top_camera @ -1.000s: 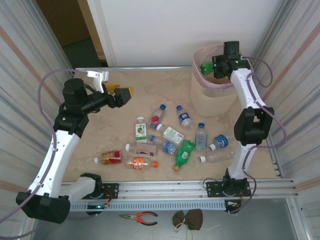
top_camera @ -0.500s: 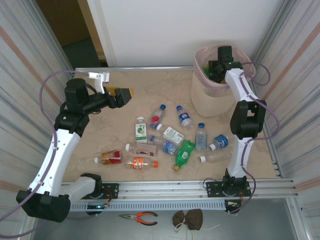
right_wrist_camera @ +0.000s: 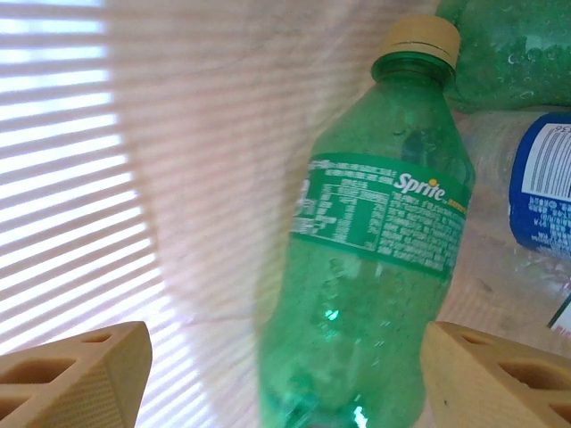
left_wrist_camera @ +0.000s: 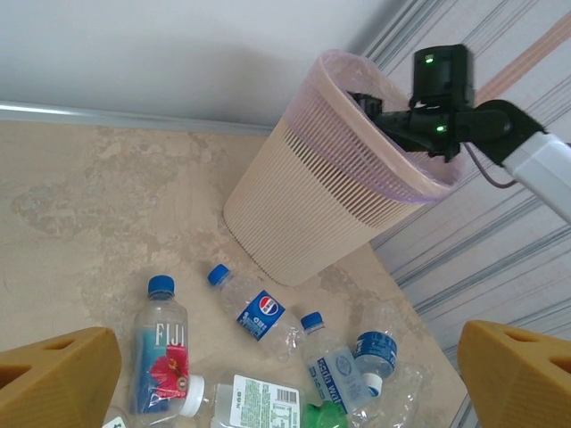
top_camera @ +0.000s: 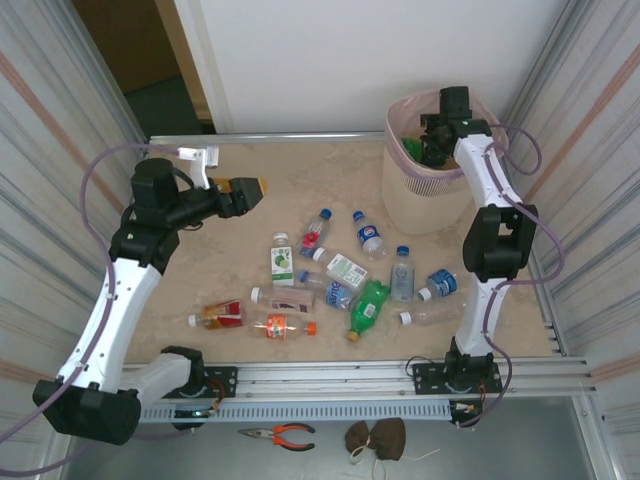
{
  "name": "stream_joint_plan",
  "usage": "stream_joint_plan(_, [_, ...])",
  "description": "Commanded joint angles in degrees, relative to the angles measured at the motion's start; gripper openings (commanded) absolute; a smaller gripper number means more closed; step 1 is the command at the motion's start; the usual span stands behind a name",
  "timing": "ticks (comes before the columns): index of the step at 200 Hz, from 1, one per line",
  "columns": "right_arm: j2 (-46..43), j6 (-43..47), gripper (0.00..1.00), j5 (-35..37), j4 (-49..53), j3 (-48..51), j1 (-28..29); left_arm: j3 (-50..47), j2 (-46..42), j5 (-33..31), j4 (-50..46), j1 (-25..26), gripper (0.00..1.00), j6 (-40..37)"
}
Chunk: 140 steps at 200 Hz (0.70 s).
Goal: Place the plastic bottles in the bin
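Note:
The bin (top_camera: 425, 195) stands at the back right, its pink liner over the rim. My right gripper (top_camera: 433, 140) hangs inside its mouth, open. In the right wrist view a green Sprite bottle (right_wrist_camera: 379, 267) lies blurred between the wide-apart fingers (right_wrist_camera: 76, 379), touching neither, cap pointing away, against the pink liner. Another green bottle (right_wrist_camera: 513, 49) and a blue-labelled one (right_wrist_camera: 540, 183) lie beside it. My left gripper (top_camera: 245, 190) hovers open above the table's left part. Several bottles lie mid-table, among them a green one (top_camera: 367, 306) and a Fiji bottle (left_wrist_camera: 159, 348).
The bin (left_wrist_camera: 308, 201) and the right arm (left_wrist_camera: 500, 134) over its rim also show from the left wrist. Striped walls close in both sides. A rail runs along the near edge. Pliers (top_camera: 280, 433) lie below the rail.
My right gripper has moved down into the bin's mouth and opened. The green Sprite bottle it held at the rim is now loose inside. The left arm has barely shifted.

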State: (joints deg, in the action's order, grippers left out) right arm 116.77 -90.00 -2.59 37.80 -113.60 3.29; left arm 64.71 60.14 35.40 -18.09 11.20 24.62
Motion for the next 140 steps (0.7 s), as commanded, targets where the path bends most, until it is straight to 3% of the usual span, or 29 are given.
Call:
stream_joint_plan(1, [-6.47, -1.35, 0.77, 1.49, 0.49, 0.93, -0.30, -1.85, -0.77, -1.66, -0.69, -0.07, 0.95, 2.95])
stream_joint_plan(31, [-10.65, -1.13, 0.77, 2.04, -0.24, 2.67, -0.26, -4.87, -1.95, -4.72, -1.44, 0.56, 0.93, 7.46])
stream_joint_plan(50, [-13.41, -0.93, 0.77, 2.28, -1.33, 4.03, -0.25, -6.96, -3.40, -10.08, -3.60, 1.76, 0.92, 11.13])
stream_joint_plan(111, [-21.64, 1.78, 0.76, 4.51, -2.77, 8.18, -0.38, -10.76, -6.09, -29.34, -22.08, 1.38, 0.93, 29.06])
stream_joint_plan(140, [-25.61, 2.71, 0.75, 6.65, -3.31, 11.15, -0.84, -11.30, -6.42, -32.90, -32.26, -1.00, 0.94, 39.85])
